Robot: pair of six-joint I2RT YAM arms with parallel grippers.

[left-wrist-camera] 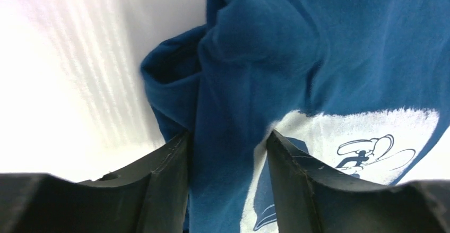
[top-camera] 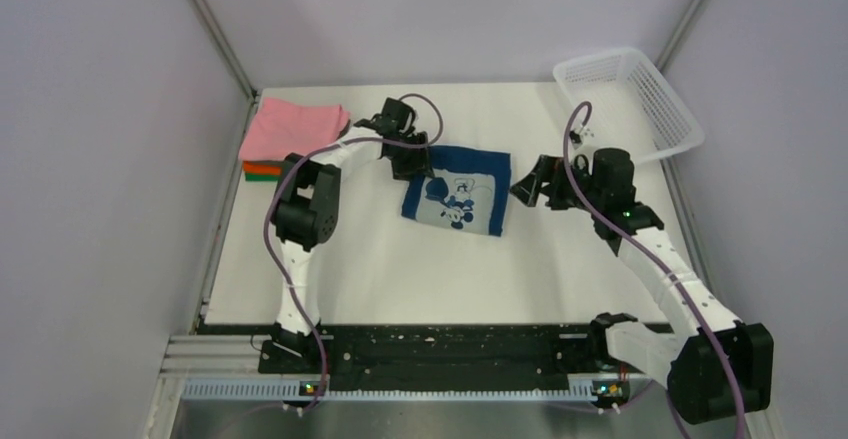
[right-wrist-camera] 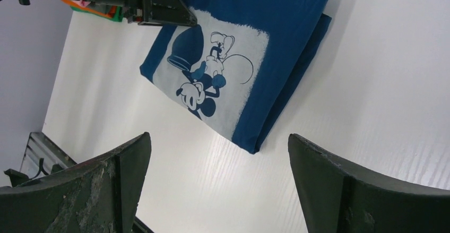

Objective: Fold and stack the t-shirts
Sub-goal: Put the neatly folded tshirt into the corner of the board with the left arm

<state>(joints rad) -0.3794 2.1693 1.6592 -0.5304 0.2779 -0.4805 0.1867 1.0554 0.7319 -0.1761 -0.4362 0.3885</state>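
Top external view, left to right: a soft pink shirt (top-camera: 293, 127) lies folded on the orange shirt (top-camera: 262, 167) and green shirt (top-camera: 262, 176), far-left on the counter (top-camera: 400, 269). The left fingers (left-wrist-camera: 170, 180), narrowly spread, straddle the bunched edge of the navy t-shirt (top-camera: 460, 191); whether they pinch it, I cannot tell. That shirt lies mid-counter, a folded rectangle, pale mouse print up. The right fingers (right-wrist-camera: 106, 190) gape wide just beside it. A white mesh basket (top-camera: 628, 99) stands far right.
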